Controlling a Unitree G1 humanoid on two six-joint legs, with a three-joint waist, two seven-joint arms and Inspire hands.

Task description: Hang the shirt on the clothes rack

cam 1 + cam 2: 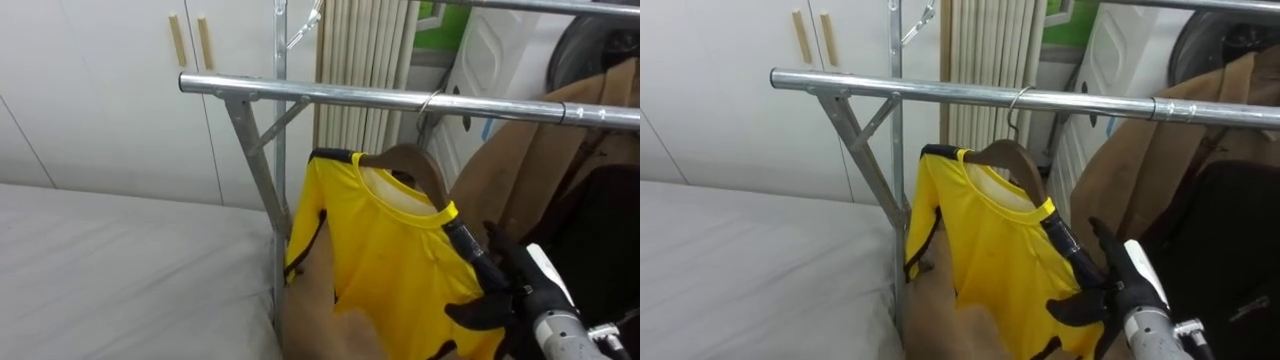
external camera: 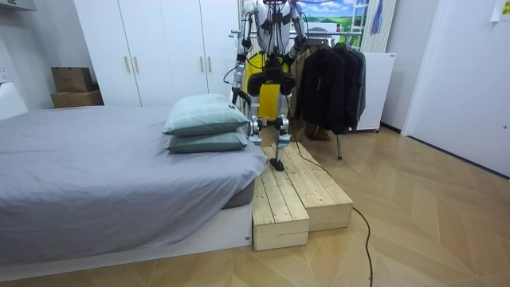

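right eye view: fingers (image 1: pixel 1072 247) and thumb of the right hand (image 1: pixel 1105 292) are open at one shoulder of the yellow shirt (image 1: pixel 990 250), which hangs on a wooden hanger (image 1: pixel 1015 158) hooked over the metal rail (image 1: pixel 940 92), beside a tan coat (image 1: pixel 1140 160).

A yellow shirt (image 1: pixel 390 270) with black trim hangs on a brown hanger (image 1: pixel 418 162) hooked over the metal rail (image 1: pixel 340 96).
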